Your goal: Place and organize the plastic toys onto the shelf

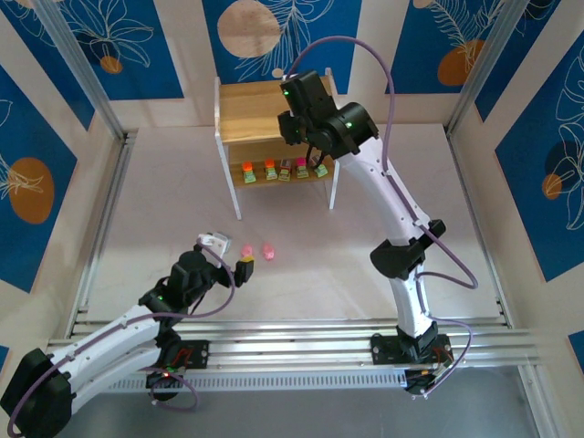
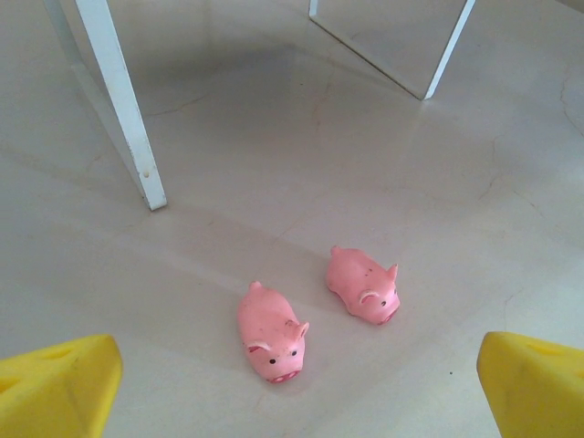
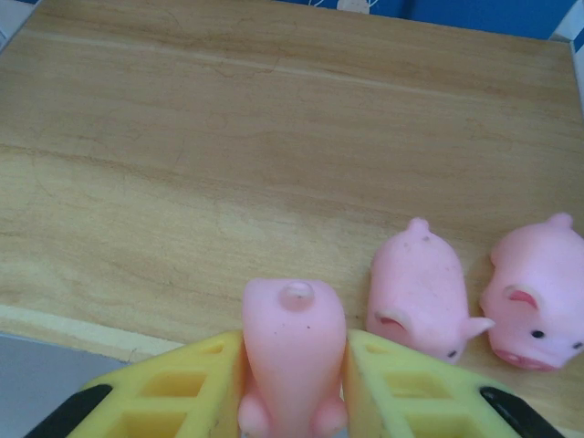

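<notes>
- The shelf point(image 1: 260, 109) has two wooden boards on thin white legs.
- On its low board, a row of blocky toys point(image 1: 286, 171) stands along the front edge. There are five, with green bottoms and bright tops.
- On its top board, two pink pigs lie close together near the front edge. One is the near pig point(image 3: 420, 287) and the other is the far pig point(image 3: 534, 297).
- My right gripper point(image 3: 294, 388) is over the front edge of the top board. Its yellow fingers point(image 3: 182, 392) are pinching a third pig point(image 3: 292, 328) from both sides.
- The third pig is just beside the near pig. I cannot tell if it touches the board.
- Two more pigs lie on the table point(image 1: 164, 210), in front of the shelf and past its front legs. They are the left pig point(image 2: 272, 333) and the right pig point(image 2: 363, 285).
- These two lie side by side with a small gap between them. Both noses point away from the shelf.
- My left gripper point(image 2: 297, 406) is low over the table, in front of the shelf. Its fingers are spread wide and hold nothing.
- The left pig and the right pig lie just ahead of that gap, between my left gripper and the shelf legs.
</notes>
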Motion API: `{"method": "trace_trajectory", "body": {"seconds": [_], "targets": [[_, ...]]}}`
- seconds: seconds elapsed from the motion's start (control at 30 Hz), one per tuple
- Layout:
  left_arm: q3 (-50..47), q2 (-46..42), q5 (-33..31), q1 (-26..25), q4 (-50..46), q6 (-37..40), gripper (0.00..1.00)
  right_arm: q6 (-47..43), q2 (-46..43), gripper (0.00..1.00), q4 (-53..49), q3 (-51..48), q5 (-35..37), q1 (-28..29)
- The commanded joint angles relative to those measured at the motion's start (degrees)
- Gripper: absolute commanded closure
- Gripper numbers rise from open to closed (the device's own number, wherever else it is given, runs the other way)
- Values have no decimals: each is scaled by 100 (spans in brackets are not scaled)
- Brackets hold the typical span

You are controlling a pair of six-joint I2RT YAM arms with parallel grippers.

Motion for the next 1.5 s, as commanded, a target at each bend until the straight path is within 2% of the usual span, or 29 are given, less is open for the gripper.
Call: {"method": "trace_trajectory", "body": {"seconds": [0.0,0.87,1.03,1.47], "targets": [[113,-11,85,60,132,96,0,-102,84,69,134,174,-39,-23],[117,-43,-3,58,89,89,0,-190,360,65,265,233,63,-184],[121,-42,-3,57,93,90,0,-225,367,58,283,269,57,-197],[113,-51,-29,56,96,88,0,-270,132,54,301,392,61,-151]]}}
